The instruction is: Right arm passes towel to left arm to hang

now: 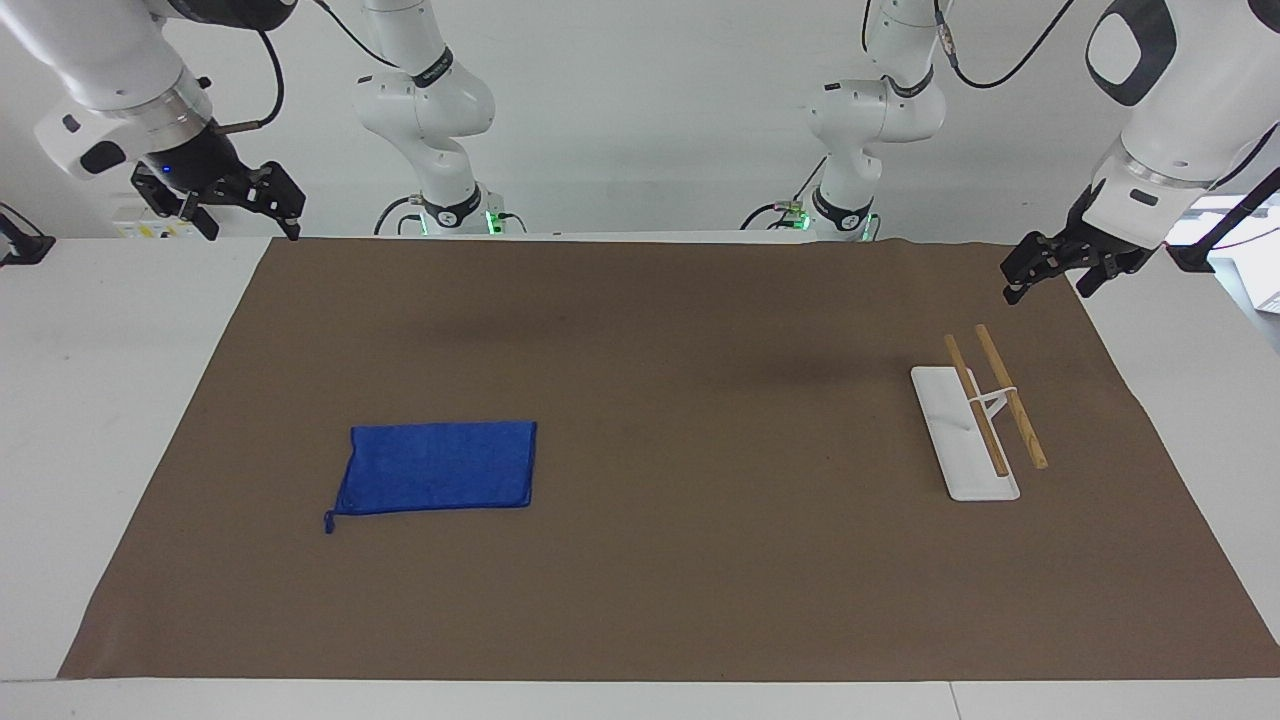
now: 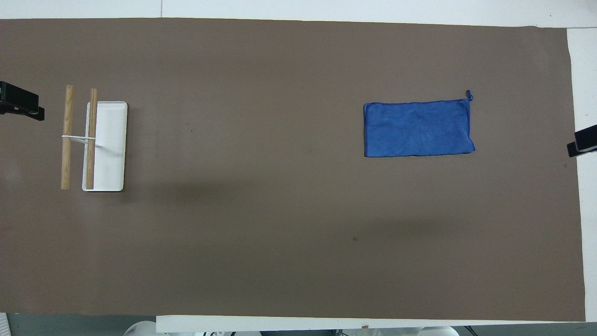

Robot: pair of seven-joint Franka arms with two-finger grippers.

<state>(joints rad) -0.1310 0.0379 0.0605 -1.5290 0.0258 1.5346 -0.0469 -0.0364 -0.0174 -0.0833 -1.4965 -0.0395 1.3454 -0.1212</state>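
Note:
The blue towel [image 1: 440,467] lies flat on the brown mat toward the right arm's end of the table, its little loop at the corner farthest from the robots; it also shows in the overhead view [image 2: 417,129]. My right gripper [image 1: 250,228], with a blue light on its wrist, hangs open and empty in the air over the mat's edge at its own end, well apart from the towel. My left gripper [image 1: 1047,290] hangs open and empty over the mat's edge at the left arm's end, above and beside the rack. Both arms wait.
A towel rack [image 1: 975,420] with a white base and two wooden rails stands toward the left arm's end; it also shows in the overhead view [image 2: 95,140]. The brown mat [image 1: 700,560] covers most of the white table.

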